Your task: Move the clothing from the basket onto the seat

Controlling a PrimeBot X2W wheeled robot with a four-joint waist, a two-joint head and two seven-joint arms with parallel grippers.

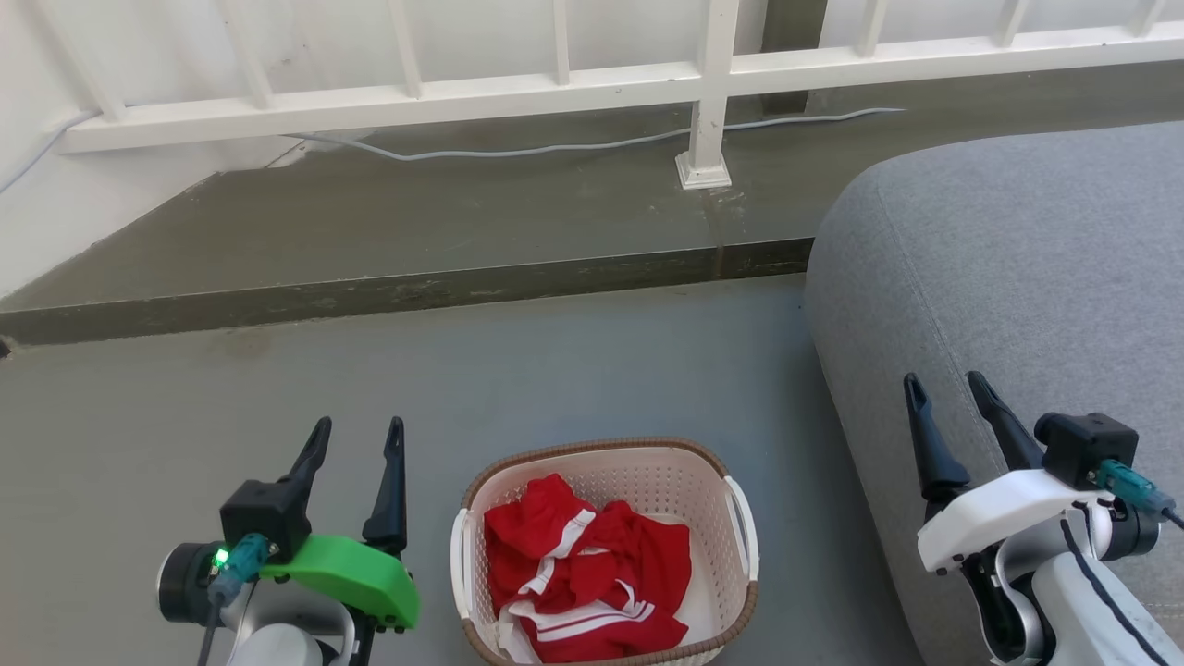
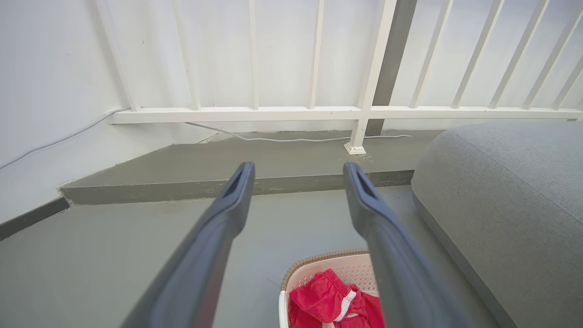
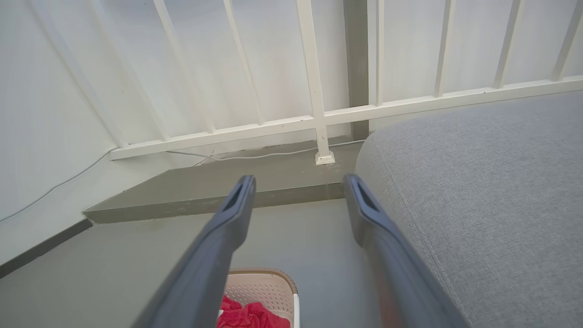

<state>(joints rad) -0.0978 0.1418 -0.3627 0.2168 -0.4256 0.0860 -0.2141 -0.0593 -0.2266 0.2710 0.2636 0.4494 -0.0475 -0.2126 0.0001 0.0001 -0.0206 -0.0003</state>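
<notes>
None moved: clothing [image 1: 592, 564] is lying in the basket [image 1: 592, 446].
Seat [image 1: 1017, 277]: waiting bare.
Left end effector [image 1: 359, 425], right end effector [image 1: 942, 381]: gaping wide, empty.

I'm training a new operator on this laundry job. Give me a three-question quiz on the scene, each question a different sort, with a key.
1. True or false: the clothing lies inside the basket.
2. The seat stands on which side of the basket? A: the robot's left. B: the robot's right.
3. Fill in: the left gripper and the right gripper are both ___, holding nothing.

Key: 1 true; 2 B; 3 open.
</notes>
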